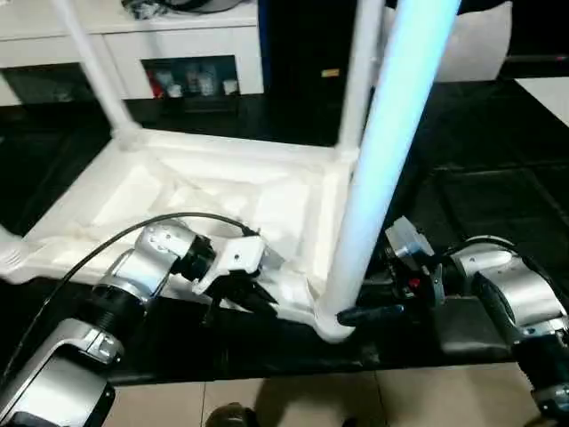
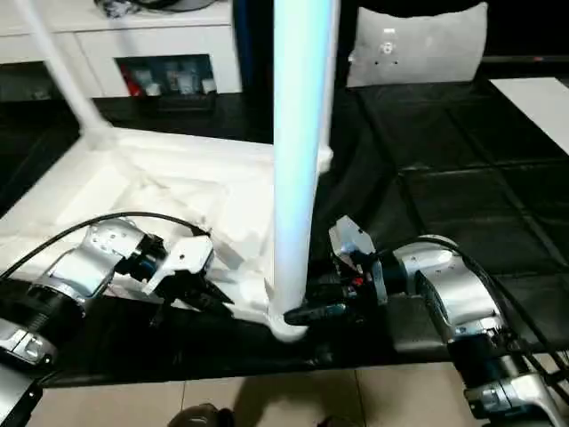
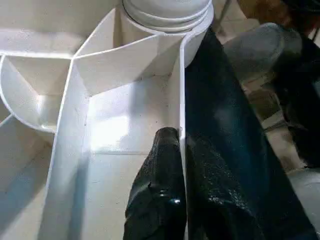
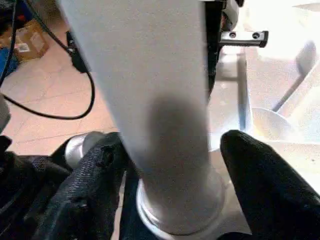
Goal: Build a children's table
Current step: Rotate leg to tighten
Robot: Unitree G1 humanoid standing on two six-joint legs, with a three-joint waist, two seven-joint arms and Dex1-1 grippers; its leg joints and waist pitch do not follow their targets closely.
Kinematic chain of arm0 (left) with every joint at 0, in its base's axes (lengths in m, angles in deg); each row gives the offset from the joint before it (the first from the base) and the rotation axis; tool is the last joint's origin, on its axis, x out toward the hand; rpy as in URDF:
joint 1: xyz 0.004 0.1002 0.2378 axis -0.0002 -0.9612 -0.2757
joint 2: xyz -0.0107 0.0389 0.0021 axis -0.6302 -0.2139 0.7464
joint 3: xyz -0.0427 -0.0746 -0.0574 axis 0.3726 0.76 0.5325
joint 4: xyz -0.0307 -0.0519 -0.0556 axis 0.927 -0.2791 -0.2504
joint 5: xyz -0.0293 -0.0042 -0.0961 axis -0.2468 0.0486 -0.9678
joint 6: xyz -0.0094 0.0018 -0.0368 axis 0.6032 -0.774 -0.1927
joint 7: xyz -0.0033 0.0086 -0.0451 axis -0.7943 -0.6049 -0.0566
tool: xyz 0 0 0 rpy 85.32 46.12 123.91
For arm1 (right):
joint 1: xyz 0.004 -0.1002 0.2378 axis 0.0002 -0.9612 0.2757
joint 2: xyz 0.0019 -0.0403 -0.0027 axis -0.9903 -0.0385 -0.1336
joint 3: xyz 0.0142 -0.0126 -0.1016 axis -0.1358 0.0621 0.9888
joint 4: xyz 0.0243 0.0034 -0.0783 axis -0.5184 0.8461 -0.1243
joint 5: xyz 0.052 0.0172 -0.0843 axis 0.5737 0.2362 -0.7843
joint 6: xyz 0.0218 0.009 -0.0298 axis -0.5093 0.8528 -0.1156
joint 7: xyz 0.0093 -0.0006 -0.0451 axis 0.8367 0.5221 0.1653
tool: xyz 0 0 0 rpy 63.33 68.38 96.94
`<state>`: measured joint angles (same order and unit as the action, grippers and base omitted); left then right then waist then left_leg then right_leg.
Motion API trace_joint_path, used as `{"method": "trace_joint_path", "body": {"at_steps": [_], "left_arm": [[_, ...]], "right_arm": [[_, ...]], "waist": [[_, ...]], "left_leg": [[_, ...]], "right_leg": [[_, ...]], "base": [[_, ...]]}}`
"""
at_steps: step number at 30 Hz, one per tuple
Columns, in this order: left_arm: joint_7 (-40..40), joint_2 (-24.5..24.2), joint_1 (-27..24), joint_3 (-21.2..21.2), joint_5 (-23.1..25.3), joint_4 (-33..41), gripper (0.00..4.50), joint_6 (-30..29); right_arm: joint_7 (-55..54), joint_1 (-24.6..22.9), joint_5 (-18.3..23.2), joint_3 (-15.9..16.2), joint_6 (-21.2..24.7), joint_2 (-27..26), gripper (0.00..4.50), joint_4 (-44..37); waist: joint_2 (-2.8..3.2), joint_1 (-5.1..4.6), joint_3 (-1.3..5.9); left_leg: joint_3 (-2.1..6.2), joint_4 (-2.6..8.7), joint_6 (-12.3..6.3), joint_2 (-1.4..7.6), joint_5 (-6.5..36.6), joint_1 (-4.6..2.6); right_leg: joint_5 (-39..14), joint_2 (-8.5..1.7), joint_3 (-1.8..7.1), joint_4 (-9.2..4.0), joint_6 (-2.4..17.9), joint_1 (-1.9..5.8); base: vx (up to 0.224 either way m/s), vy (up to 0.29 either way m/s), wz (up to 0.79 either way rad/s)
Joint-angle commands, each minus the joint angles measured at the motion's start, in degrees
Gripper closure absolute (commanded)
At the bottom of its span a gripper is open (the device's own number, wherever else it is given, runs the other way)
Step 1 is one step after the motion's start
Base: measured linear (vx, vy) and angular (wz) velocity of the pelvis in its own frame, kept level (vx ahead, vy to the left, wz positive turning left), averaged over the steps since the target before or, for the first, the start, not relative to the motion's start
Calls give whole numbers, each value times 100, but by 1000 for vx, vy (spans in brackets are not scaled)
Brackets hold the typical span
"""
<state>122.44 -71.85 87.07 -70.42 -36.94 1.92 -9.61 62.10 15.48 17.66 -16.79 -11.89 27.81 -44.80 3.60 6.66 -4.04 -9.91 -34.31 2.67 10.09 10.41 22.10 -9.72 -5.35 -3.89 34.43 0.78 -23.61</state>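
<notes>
The children's table lies upside down on a black mat, its white top showing ribs and a raised rim. Four white legs stand upright in corner sockets: one at the far left, one at the far right, one at the near left, mostly out of view, and a tall one at the near right corner. My left gripper is shut on the near rim, its fingers pinching the thin rim wall beside that corner socket. My right gripper stands open around the base of the near right leg, one finger on each side.
A white cabinet with glass doors stands behind the table. A grey-white cushion leans at the back right. Black mat spreads to the right, and tan floor runs along the front edge. A black cable loops over my left forearm.
</notes>
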Motion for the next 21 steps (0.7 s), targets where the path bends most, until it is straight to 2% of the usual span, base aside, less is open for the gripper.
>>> {"method": "trace_joint_path", "body": {"at_steps": [1,2,3,9,11,12,13,14,16,17,19,20,21], "left_arm": [[272,20,161,-178,-45,70,450,99],[272,17,171,-196,-55,56,450,117],[272,19,178,-210,-64,54,450,122],[272,-6,219,-266,-161,-20,450,141],[272,3,143,-197,-283,100,450,-46],[272,36,90,-111,-351,185,450,-178],[271,41,84,-99,-356,195,450,-193],[198,107,2,55,-409,333,450,-389],[124,132,-28,113,-414,394,450,-467],[-175,175,-106,183,-423,563,450,-629],[-334,198,-148,202,-423,678,450,-740],[-644,258,-177,248,-381,794,450,-966],[-964,367,-191,315,-375,874,450,-1188]], "right_arm": [[143,104,37,68,31,57,137,21],[188,129,39,86,28,60,161,51],[224,148,34,112,24,56,168,66],[343,151,83,211,145,28,208,18],[300,30,212,198,372,34,228,-175],[226,-53,305,168,538,30,234,-306],[214,-62,315,164,558,29,234,-321],[1,-209,436,93,817,-10,239,-531],[-131,-282,480,50,921,-47,243,-627],[-726,-449,412,-89,1007,-269,243,-782],[-1111,-515,365,-185,1049,-450,244,-822],[-1588,-578,254,-277,1026,-681,244,-842],[-2007,-626,185,-346,1058,-901,244,-876]], "waist": [[-106,-45,430],[-105,-43,429],[-125,-50,426],[-111,-44,431],[-104,-43,431],[-81,-31,434],[-88,-34,427],[-97,-38,429],[-86,-33,424],[-60,-41,410],[-85,-65,386],[-28,-75,368],[-63,-132,355]], "left_leg": [[44,391,-516,305,950,-103],[47,391,-516,303,940,-98],[46,392,-516,299,940,-92],[51,388,-492,298,943,-97],[49,387,-492,300,930,-99],[54,387,-502,301,892,-105],[50,394,-507,306,899,-100],[52,401,-502,311,886,-103],[56,404,-487,313,904,-96],[56,411,-447,306,988,-95],[61,436,-339,290,1199,-89],[72,450,-246,283,1356,-100],[82,474,-122,282,1480,-98]], "right_leg": [[-1205,-325,245,-350,1458,305],[-1211,-326,241,-351,1447,308],[-1239,-325,242,-356,1429,313],[-1305,-318,237,-358,1406,312],[-1254,-319,239,-356,1424,309],[-1199,-317,240,-342,1444,313],[-1184,-313,243,-351,1443,315],[-1142,-311,246,-350,1449,322],[-1173,-317,245,-352,1438,317],[-1309,-316,245,-364,1409,308],[-1675,-322,236,-407,1304,312],[-1996,-333,235,-440,1202,291],[-2182,-327,237,-450,1115,288]], "base": [[0,0,0],[0,0,0],[0,0,0],[0,0,0],[0,0,0],[0,0,0],[0,0,0],[0,0,0],[0,0,0],[0,0,0],[0,0,0],[0,0,0],[0,0,0]]}}
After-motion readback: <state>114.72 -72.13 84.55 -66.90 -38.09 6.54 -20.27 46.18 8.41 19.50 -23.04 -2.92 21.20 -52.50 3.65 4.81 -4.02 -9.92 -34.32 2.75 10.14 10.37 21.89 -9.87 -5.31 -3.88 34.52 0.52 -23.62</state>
